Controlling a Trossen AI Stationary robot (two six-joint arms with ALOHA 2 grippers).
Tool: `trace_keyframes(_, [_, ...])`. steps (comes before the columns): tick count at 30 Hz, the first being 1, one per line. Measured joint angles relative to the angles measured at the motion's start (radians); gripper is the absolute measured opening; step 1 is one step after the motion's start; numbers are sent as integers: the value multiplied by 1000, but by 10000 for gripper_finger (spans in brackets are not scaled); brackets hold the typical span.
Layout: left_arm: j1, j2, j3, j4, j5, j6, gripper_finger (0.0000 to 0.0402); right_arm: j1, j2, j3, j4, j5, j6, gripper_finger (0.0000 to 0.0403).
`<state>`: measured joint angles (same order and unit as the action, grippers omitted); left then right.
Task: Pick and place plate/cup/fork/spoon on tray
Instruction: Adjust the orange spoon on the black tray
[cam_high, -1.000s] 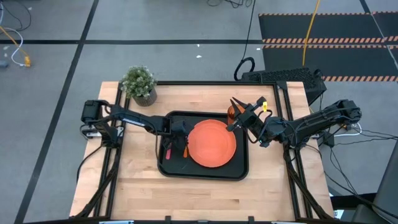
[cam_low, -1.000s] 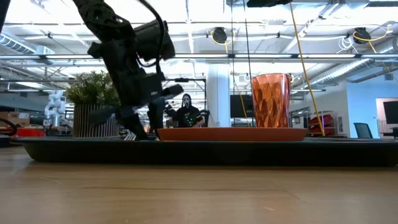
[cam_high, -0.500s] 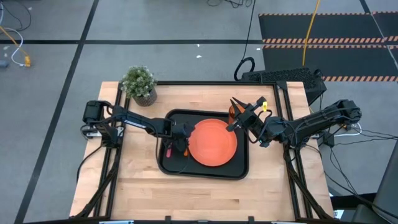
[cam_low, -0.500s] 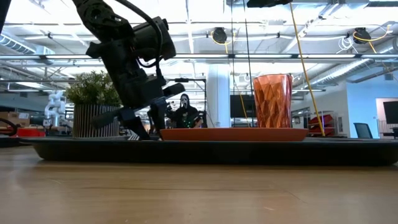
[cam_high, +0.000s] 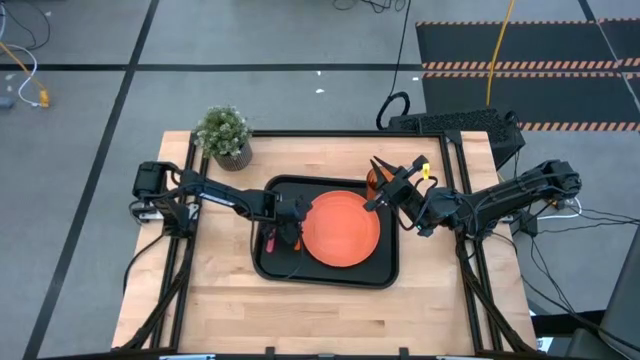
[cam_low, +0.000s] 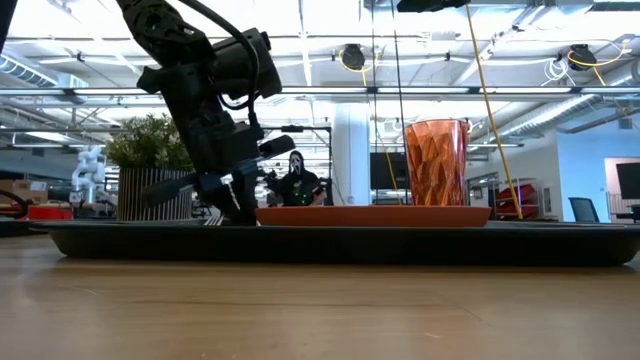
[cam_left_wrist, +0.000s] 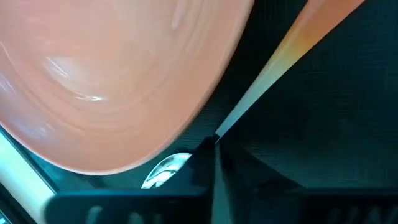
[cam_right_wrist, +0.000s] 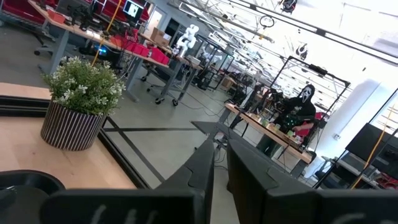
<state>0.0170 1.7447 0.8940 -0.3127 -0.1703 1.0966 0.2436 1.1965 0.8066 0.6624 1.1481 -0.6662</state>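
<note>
Black tray (cam_high: 330, 277) holds plate (cam_high: 340, 230), cup (cam_low: 436, 160); left claw (cam_high: 283, 232) grips spoon (cam_left_wrist: 292, 46).

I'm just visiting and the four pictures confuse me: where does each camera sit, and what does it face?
High view: overhead, looking down; both arms, tray.
Low view: table height, facing the room; left arm, cup.
Left wrist view: facing plate, spoon; own fingers at the bottom edge.
Right wrist view: facing plant, room; own fingers.
High and low views share the plate.
</note>
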Motion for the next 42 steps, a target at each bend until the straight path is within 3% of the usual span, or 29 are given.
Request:
trace_keyframes(2, [0, 0, 0, -1, -2, -9, 8, 0, 0, 0, 0, 0, 0, 36])
trace_keyframes(26, [-37, -60, -6, -84, -106, -20, 12, 0, 0, -1, 0, 0, 0, 36])
trace_keyframes(33, [-36, -61, -2, -7, -118, 81, 5, 0, 0, -1, 0, 0, 0, 36])
trace_keyframes(38, [-36, -61, 21, -158, -119, 247, 14, 0, 0, -1, 0, 0, -1, 36])
trace_keyframes(42, [-35, -61, 117, -302, -118, 224, 4, -1, 0, -1, 0, 0, -3, 36])
